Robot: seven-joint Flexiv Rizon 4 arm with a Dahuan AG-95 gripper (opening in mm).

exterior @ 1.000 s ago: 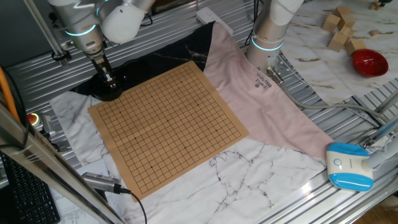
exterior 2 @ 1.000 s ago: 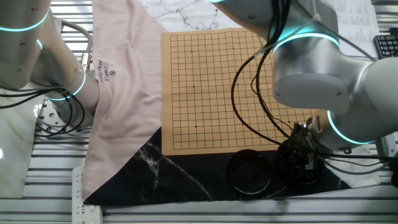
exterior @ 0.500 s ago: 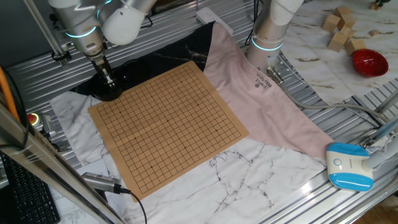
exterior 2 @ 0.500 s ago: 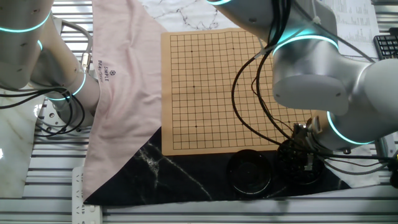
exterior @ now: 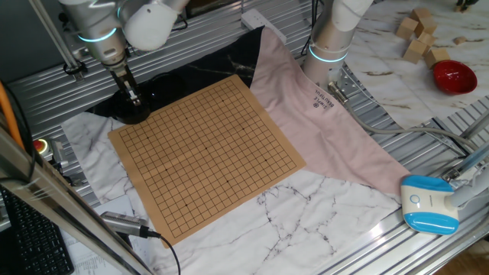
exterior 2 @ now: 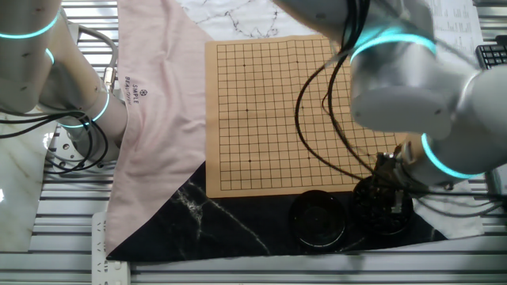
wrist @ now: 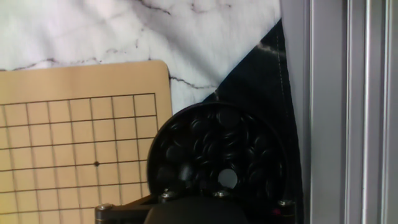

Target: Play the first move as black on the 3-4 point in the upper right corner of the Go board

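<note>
Compared with a second ago, we see almost nothing changed on the table: our arm has lifted very slightly above the bowl while the board (exterior: 206, 154) lies exactly where it was. Our gripper (exterior: 132, 95) hangs over the round black bowl of black stones (wrist: 217, 152), which sits on the dark marbled cloth (exterior 2: 238, 229) just off one corner of the board. From the hand view the bowl fills the lower middle, its rim close beside the board's rounded corner (wrist: 163, 68), and the stones lie heaped and glossy inside. We cannot tell from any view how far the fingers are parted or whether a stone is held between them; the fingertips are lost against the dark bowl in both fixed views, and the hand view shows only the dark housing at the bottom edge. A second black container (exterior 2: 318, 219) rests on the same dark cloth next to the bowl, just beside the board's edge. The board itself lies flat on white marbled cloth (exterior: 321, 210), bare of stones where we can see it, with the pink cloth (exterior: 321, 126) spread along its far side.
</note>
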